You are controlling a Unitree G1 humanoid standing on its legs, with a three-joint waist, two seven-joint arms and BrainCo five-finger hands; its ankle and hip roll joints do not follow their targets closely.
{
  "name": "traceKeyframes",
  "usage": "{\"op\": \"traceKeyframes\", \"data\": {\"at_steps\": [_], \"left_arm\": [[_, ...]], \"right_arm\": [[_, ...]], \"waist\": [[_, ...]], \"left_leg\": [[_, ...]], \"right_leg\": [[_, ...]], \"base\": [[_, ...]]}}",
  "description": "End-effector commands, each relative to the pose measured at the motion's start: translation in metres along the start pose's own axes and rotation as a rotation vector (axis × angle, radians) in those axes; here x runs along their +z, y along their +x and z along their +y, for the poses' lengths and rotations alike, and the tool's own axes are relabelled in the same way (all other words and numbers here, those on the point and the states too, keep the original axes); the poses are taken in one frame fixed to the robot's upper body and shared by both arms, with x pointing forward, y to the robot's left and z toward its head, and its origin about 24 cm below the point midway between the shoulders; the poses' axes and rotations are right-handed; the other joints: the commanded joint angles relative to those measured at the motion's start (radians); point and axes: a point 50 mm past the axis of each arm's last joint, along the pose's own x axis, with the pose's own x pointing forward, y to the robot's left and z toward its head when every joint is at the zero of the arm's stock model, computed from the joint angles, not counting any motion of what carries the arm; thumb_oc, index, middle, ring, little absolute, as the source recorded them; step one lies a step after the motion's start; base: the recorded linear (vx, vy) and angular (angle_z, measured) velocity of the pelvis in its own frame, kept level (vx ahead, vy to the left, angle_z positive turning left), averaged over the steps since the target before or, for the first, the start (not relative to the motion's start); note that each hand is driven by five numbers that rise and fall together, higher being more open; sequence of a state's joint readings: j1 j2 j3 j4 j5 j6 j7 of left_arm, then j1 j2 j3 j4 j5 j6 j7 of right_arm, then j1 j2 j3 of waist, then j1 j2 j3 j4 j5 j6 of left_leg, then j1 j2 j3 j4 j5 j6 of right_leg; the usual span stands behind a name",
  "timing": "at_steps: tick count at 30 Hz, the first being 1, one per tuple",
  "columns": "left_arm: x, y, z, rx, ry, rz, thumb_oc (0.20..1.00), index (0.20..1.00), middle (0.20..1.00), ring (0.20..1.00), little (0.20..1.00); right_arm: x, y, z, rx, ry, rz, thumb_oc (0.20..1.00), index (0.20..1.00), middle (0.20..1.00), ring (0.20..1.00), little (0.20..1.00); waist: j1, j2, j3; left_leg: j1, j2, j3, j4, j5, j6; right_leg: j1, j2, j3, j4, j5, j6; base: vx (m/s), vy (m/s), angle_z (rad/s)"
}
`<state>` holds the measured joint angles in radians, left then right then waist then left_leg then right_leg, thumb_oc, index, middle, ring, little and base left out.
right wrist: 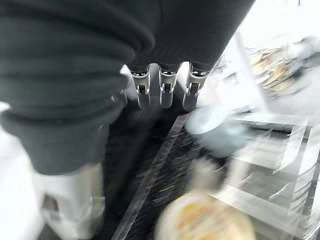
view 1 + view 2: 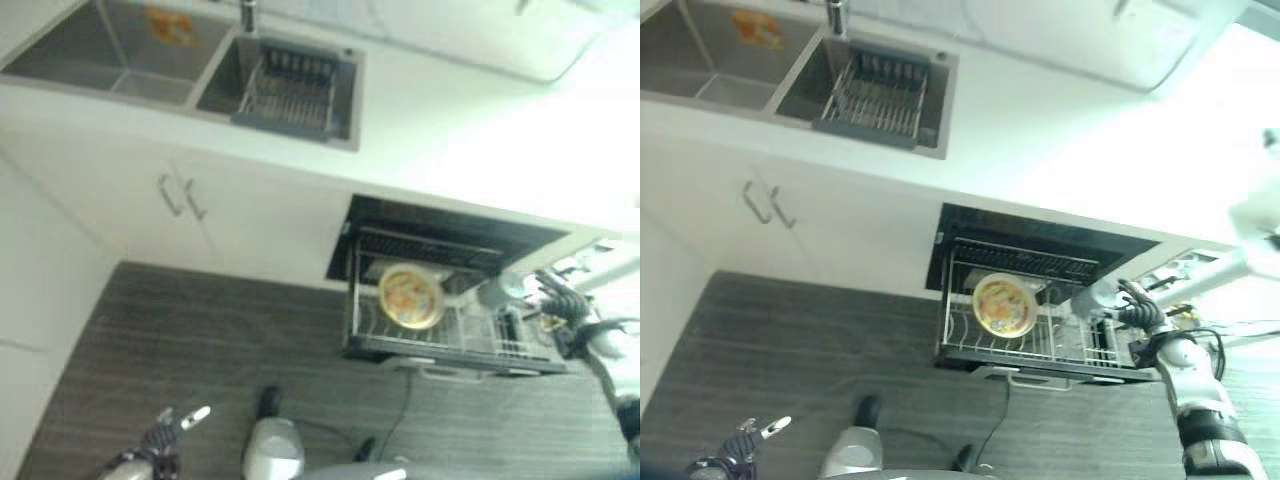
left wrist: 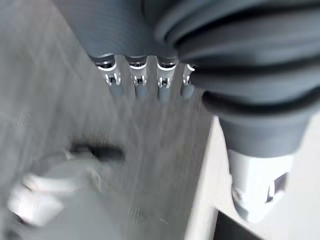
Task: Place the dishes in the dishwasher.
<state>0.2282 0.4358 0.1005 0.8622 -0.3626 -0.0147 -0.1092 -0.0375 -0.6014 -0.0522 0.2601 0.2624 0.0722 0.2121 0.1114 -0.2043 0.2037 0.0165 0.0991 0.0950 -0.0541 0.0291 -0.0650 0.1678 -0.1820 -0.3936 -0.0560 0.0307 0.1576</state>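
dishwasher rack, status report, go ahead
Right hand at rack's right end, fingers straight, holding nothing. Left hand idle, low over floor. Yellow plate standing in pulled-out rack. Nothing blocking.

A white tabletop (image 2: 450, 130) runs across the scene, with a steel double sink (image 2: 120, 60) set into it; a dark wire drainer basket (image 2: 290, 95) sits in the sink's right basin. Below the tabletop, a dishwasher's wire rack (image 2: 440, 340) is pulled out over the grey wood-grain floor (image 2: 180, 340). A round yellow patterned plate (image 2: 411, 296) stands tilted in the rack. The right robot hand (image 2: 560, 305) is at the rack's right end, beside a pale rounded dish (image 2: 498, 290). The left robot hand (image 2: 165, 432) hangs low over the floor, fingers straight.
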Motion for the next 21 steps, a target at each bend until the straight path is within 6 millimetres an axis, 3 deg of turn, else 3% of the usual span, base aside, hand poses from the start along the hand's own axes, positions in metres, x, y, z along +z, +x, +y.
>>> {"op": "traceKeyframes", "data": {"at_steps": [1, 3, 7, 12, 14, 18, 21], "left_arm": [[0.018, 0.006, -0.008, -0.024, 0.1, -0.058, 1.0, 1.0, 1.0, 1.0, 1.0], [0.005, 0.004, -0.01, -0.016, 0.058, -0.034, 1.0, 1.0, 1.0, 1.0, 1.0], [-0.016, -0.001, -0.018, -0.016, 0.011, -0.004, 1.0, 1.0, 1.0, 1.0, 1.0], [-0.042, -0.007, -0.029, -0.007, -0.031, 0.049, 1.0, 1.0, 1.0, 1.0, 1.0], [-0.044, -0.006, -0.033, -0.008, -0.025, 0.063, 1.0, 1.0, 1.0, 1.0, 1.0], [-0.036, 0.001, -0.041, -0.02, -0.017, 0.063, 1.0, 1.0, 1.0, 1.0, 1.0], [-0.038, 0.002, -0.047, -0.024, -0.012, 0.072, 1.0, 1.0, 1.0, 1.0, 1.0]], "right_arm": [[0.033, 0.019, -0.038, -0.096, 0.011, -0.048, 1.0, 1.0, 1.0, 1.0, 1.0], [0.031, 0.007, -0.028, -0.081, 0.071, -0.113, 1.0, 1.0, 1.0, 1.0, 1.0], [0.003, -0.014, -0.013, -0.137, 0.184, -0.088, 1.0, 1.0, 1.0, 1.0, 1.0], [-0.071, -0.038, 0.02, -0.253, 0.514, 0.144, 1.0, 1.0, 1.0, 1.0, 1.0], [-0.084, -0.038, 0.028, -0.293, 0.499, 0.208, 1.0, 1.0, 1.0, 1.0, 1.0], [-0.108, -0.028, 0.057, -0.281, 0.796, 0.35, 1.0, 1.0, 1.0, 1.0, 1.0], [-0.111, -0.02, 0.062, -0.311, 0.875, 0.367, 1.0, 1.0, 1.0, 1.0, 1.0]], "waist": [[0.042, 0.135, 0.043], [0.004, 0.134, 0.029], [-0.045, 0.137, 0.014], [-0.104, 0.15, -0.01], [-0.109, 0.157, -0.015], [-0.104, 0.18, -0.025], [-0.094, 0.194, -0.032]], "left_leg": [[0.018, 0.037, 0.046, -0.001, -0.04, -0.027], [0.036, 0.039, 0.062, -0.002, -0.05, -0.023], [0.056, 0.046, 0.091, 0.0, -0.058, -0.02], [0.089, 0.051, 0.139, -0.011, -0.059, -0.023], [0.1, 0.053, 0.149, -0.013, -0.059, -0.024], [0.12, 0.054, 0.149, -0.019, -0.059, -0.031], [0.128, 0.05, 0.139, -0.023, -0.06, -0.035]], "right_leg": [[-0.118, -0.03, 0.012, 0.069, 0.009, 0.043], [-0.112, -0.028, 0.035, 0.069, 0.0, 0.042], [-0.105, -0.027, 0.065, 0.071, -0.012, 0.04], [-0.091, -0.021, 0.096, 0.058, -0.027, 0.03], [-0.081, -0.019, 0.097, 0.05, -0.027, 0.027], [-0.055, -0.013, 0.09, 0.035, -0.029, 0.016], [-0.042, -0.011, 0.084, 0.027, -0.033, 0.01]], "base": [[0.08, 0.067, -0.42], [0.08, 0.097, -0.24], [0.05, 0.071, -0.26], [0.06, 0.056, -0.25], [0.05, 0.014, -0.28], [0.05, 0.005, -0.09], [0.05, 0.007, 0.04]]}}
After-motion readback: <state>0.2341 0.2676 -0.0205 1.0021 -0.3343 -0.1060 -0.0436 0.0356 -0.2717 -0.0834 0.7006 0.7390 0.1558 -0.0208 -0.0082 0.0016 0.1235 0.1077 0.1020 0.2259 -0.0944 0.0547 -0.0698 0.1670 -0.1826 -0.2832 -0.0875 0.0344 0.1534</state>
